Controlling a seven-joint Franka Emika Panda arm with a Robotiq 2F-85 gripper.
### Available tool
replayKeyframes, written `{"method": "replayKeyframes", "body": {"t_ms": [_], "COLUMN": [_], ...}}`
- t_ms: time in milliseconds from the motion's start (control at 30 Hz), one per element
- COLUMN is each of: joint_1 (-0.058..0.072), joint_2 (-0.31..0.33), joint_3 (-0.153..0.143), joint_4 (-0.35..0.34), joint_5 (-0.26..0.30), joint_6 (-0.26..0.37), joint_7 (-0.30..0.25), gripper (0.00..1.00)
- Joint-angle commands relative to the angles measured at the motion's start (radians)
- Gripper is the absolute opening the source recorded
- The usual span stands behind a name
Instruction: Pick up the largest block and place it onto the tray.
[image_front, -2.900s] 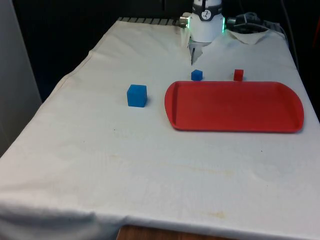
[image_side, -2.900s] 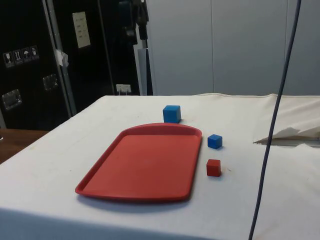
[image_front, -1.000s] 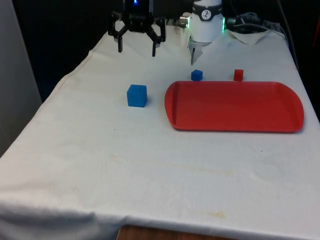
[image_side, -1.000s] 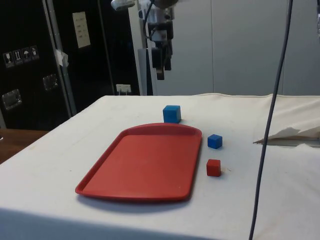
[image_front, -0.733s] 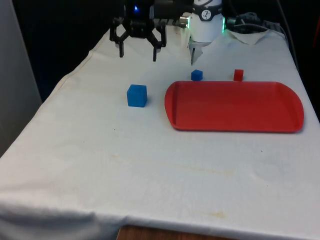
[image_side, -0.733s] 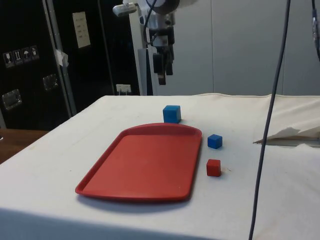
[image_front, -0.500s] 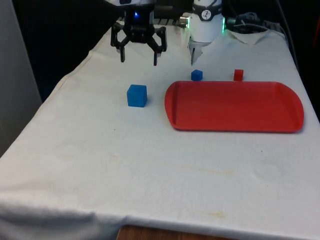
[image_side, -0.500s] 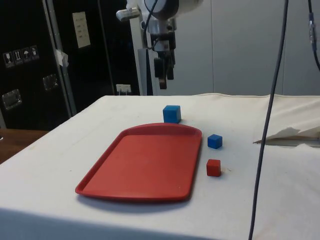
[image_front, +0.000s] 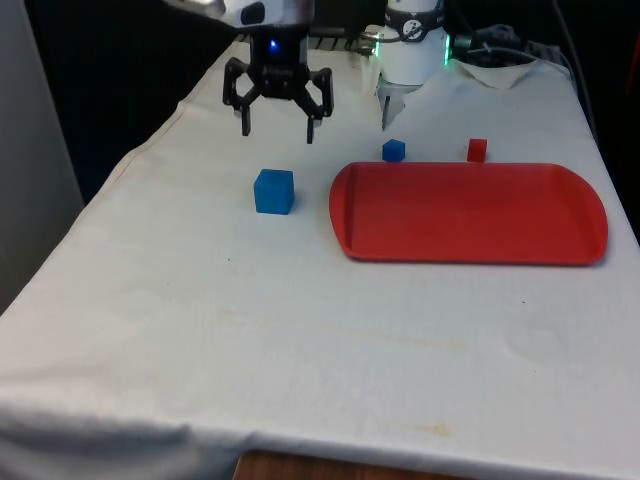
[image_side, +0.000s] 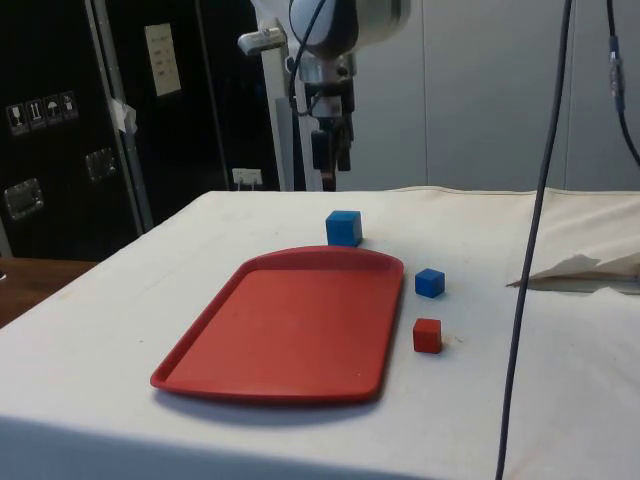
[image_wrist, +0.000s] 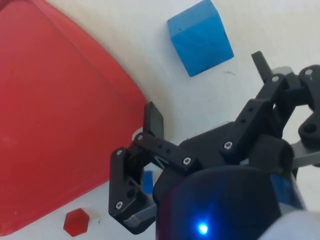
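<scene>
Front view: the large blue block (image_front: 274, 191) is sitting just beside the red tray (image_front: 468, 212), off its left edge, while beyond it the gripper (image_front: 278, 127) is hanging above the cloth, fingers spread wide — holding nothing. Farther back the small blue block (image_front: 394, 150) and red block (image_front: 477, 150) are waiting along the tray's far edge — an off-centre descent is risking nudging the large block instead of straddling it.

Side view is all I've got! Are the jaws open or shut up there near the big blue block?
Observer: Open. The front view shows the two jaws spread wide apart in the air.
Operator: Is the block between them yet?
Observer: No. In the wrist view the large blue block sits on the white cloth, apart from both jaws and untouched.
</scene>
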Motion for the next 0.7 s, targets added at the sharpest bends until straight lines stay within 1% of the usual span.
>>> {"method": "replayKeyframes", "body": {"t_ms": [0,200,233,267,433,467,500,533,667], "joint_1": [-0.009,-0.009,0.000,-0.010,-0.012,-0.011,0.000,-0.012,-0.013], "joint_2": [0.006,0.043,0.045,0.047,0.071,0.076,0.080,0.081,0.107], "joint_3": [0.010,0.012,0.000,0.013,0.016,0.015,0.001,0.016,0.018], "joint_4": [-0.004,0.000,0.000,0.000,0.005,0.006,0.006,0.007,0.015], "joint_5": [0.022,0.067,0.053,0.075,0.130,0.139,0.128,0.150,0.203], "joint_6": [0.018,0.039,0.031,0.040,0.040,0.040,0.034,0.040,0.041], "joint_7": [-0.017,-0.043,-0.031,-0.048,-0.086,-0.093,-0.083,-0.100,-0.136], "gripper": [1.00,1.00,1.00,1.00,1.00,1.00,1.00,1.00,1.00]}}
